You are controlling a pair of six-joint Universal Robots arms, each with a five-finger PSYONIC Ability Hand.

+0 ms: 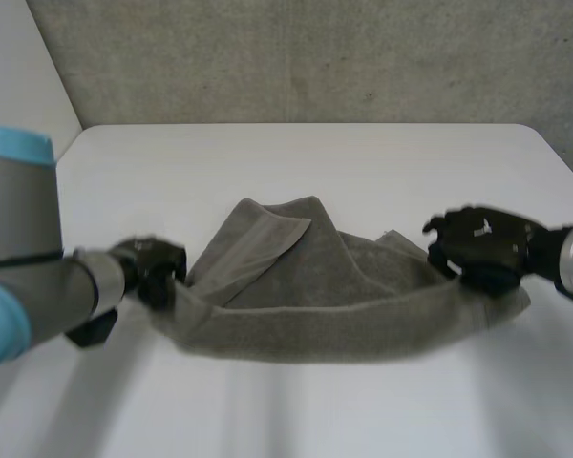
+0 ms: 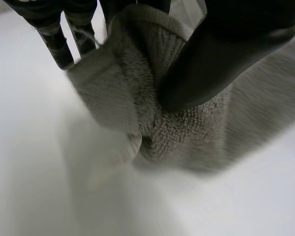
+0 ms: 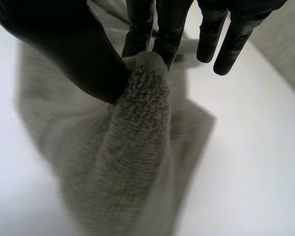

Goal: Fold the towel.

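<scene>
Hard to make out first:
- Left end of the crumpled grey terry-cloth towel point(image 1: 315, 305) tucked behind the black left hand point(image 1: 153, 272) in the head view, corner itself hidden.
- Grey left arm with light-blue cap point(image 1: 19, 267) cut off at the frame edge.
- Right arm cut off just past the wrist.
- Near hem of the towel smeared, weave unreadable there.
- In the left wrist view, tips of two fingers point(image 2: 56, 42) lost behind the rolled cloth.
- Cannot tell how many layers sit inside either pinch.

Hands:
- Left hand clamped on the towel's left end, thumb point(image 2: 211, 59) pressed into the bunched cloth against the fingers.
- Black right hand point(image 1: 482, 248) clamped on the towel's right end, cloth nipped between thumb point(image 3: 64, 49) and two fingers point(image 3: 162, 24). Other fingers straight, clear of the cloth.

Towel:
- On the white table point(image 1: 363, 162), about mid-table, between the two hands.
- Near edge strung hand to hand as a thick band, sagging a little in the middle. Seemingly raised off the table, not certain.
- Far part lying rumpled on the tabletop, one corner folded over into a peak pointing toward the grey concrete wall point(image 1: 315, 57).
- Coarse looped pile plain in both wrist views.
- Cloth fanning out below the right-hand pinch.
</scene>
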